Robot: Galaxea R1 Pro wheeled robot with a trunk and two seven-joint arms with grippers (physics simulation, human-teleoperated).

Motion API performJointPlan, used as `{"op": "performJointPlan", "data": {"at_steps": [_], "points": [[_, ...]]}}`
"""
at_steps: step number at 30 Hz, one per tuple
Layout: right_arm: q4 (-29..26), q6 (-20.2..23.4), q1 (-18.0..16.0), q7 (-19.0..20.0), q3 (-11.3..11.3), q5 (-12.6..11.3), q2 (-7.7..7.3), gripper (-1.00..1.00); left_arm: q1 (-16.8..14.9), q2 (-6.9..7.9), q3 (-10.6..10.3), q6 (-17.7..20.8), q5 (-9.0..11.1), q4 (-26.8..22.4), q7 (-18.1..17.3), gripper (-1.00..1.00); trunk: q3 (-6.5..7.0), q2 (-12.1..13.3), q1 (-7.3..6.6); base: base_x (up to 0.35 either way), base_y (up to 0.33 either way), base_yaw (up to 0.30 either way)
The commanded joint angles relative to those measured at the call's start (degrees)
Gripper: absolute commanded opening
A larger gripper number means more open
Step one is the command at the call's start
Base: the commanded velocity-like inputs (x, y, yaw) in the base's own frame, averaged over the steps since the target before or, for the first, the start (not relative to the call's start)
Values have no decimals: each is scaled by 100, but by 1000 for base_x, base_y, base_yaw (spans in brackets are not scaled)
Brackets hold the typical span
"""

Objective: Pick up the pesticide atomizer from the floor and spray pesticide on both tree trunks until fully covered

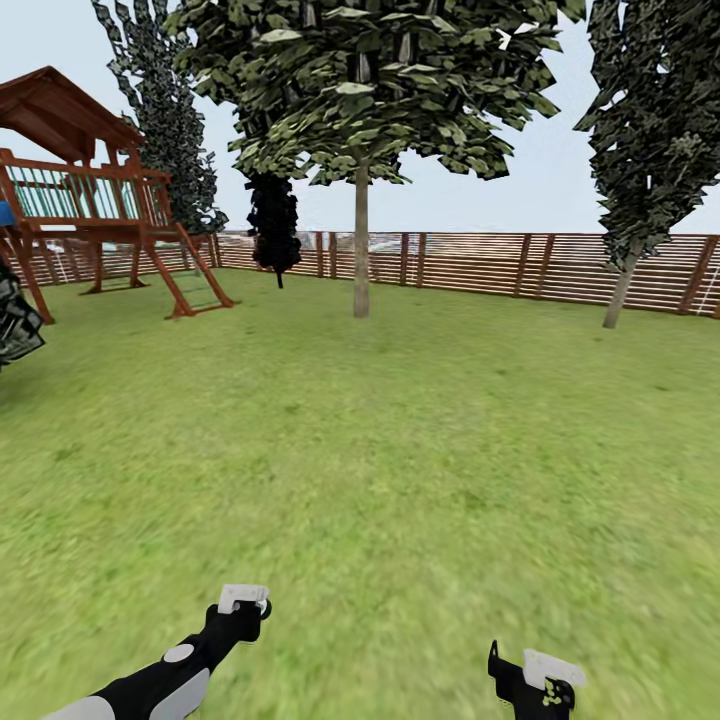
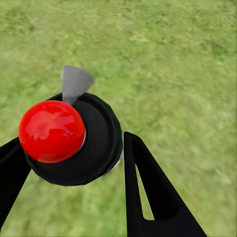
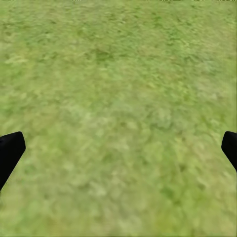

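Ahead, across the lawn (image 1: 400,450), one tree (image 1: 361,100) stands with its straight grey-brown trunk (image 1: 361,245) fully in sight, though its canopy is cut off by the top of my head view. Off to my right, near the slatted wooden fence (image 1: 480,262), a second, leaning trunk (image 1: 621,290) shows under dark foliage that also runs out of the picture. At far left a red-brown wooden play tower (image 1: 90,190) with a ladder is partly cropped, and a dark leafy clump at the left edge is too cut off for me to name.

My left claw (image 2: 74,158) pinches the pesticide atomizer (image 2: 74,138): seen from the wrist, its black fingers (image 2: 148,197) press against a round black body with a glossy red knob and a small grey nozzle; whatever lies beneath the black body is hidden. From my head I see only the back of that claw (image 1: 243,605), low over the grass.

My right claw (image 3: 118,148) is spread wide, its fingertips (image 3: 10,150) barely entering the wrist view at either side, with nothing but blurry grass between them. From the head camera it (image 1: 535,680) sits at the bottom edge, partly cropped.
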Motion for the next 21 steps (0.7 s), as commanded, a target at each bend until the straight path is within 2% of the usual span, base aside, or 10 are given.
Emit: {"op": "performJointPlan", "data": {"at_steps": [1, 21], "points": [[-5, -33, -9, -34, 48, -57, -9, 100, -9, 5, -47, -29, 53, -9, 15, -100, -11, -11, 6, 334, 0, 0], [-5, -33, -9, -33, 49, -52, -9, 100, -9, 4, -47, -29, 53, -9, 15, -100, -11, -11, 6, 334, 0, 0]]}}
